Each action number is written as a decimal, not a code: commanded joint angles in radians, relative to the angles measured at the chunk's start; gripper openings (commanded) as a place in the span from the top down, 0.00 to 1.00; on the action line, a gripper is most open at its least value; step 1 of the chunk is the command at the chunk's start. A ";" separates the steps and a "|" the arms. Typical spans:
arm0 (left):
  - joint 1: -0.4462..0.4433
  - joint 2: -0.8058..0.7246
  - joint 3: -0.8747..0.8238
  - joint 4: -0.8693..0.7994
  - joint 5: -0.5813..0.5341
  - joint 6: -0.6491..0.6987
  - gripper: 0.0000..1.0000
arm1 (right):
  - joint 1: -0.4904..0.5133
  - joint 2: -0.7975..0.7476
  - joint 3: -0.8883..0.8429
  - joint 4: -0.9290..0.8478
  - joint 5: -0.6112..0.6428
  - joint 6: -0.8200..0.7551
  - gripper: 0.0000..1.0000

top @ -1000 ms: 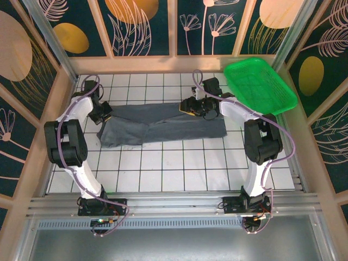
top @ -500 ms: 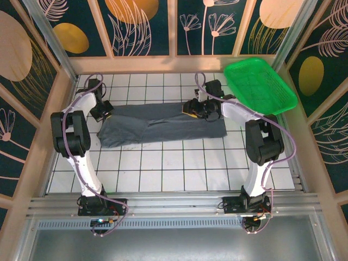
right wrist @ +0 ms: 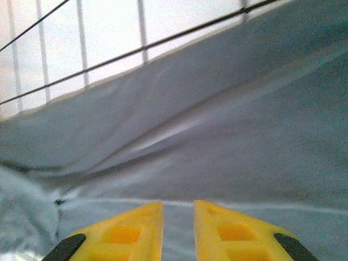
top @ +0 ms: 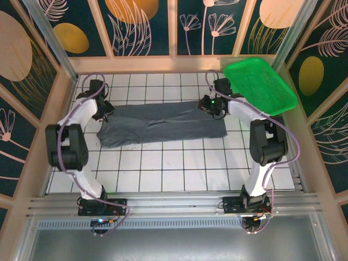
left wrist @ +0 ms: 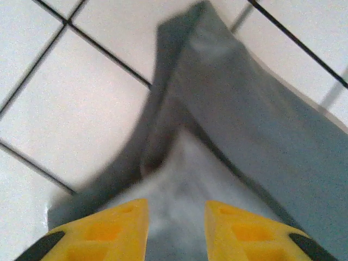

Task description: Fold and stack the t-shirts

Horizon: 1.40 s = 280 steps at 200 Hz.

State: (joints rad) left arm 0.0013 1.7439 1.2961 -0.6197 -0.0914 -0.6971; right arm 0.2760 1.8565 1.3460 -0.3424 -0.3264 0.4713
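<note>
A dark slate-grey t-shirt (top: 163, 122) lies on the white tiled tabletop (top: 163, 168), folded into a long band that runs parallel to the far edge; it sits in the far half of the tabletop and stretches from near the left edge toward the right edge; its near left corner bulges a little and a crease runs along its length. A bright green mesh basket (top: 260, 84) sits at the far right corner, apart from the cloth.

The left gripper (top: 105, 110) is at the band's left end, close to the left edge of the tabletop; in the left wrist view its yellow fingers (left wrist: 117, 228) stand parted with a clear gap, released, with rumpled grey cloth beneath and ahead of them and a folded edge running away over the tiles.

The right gripper (top: 212, 104) is at the far right end of the band, just beside the basket's near left corner; in the right wrist view its yellow fingers (right wrist: 133, 231) are drawn close with only a narrow slot between them, low over the cloth; whether they pinch any fabric cannot be told; the cloth ahead is blurred, with a pale seam line crossing just in front of the fingertips.
</note>
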 commanded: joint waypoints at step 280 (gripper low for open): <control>-0.257 0.992 1.037 0.383 0.503 -0.392 0.63 | 0.450 -0.161 -0.416 -0.258 -0.053 0.202 0.64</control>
State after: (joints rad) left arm -0.2588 2.6450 2.2440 -0.2798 0.3256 -1.0691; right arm 0.6945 1.6558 0.9012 -0.5571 -0.2829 0.6563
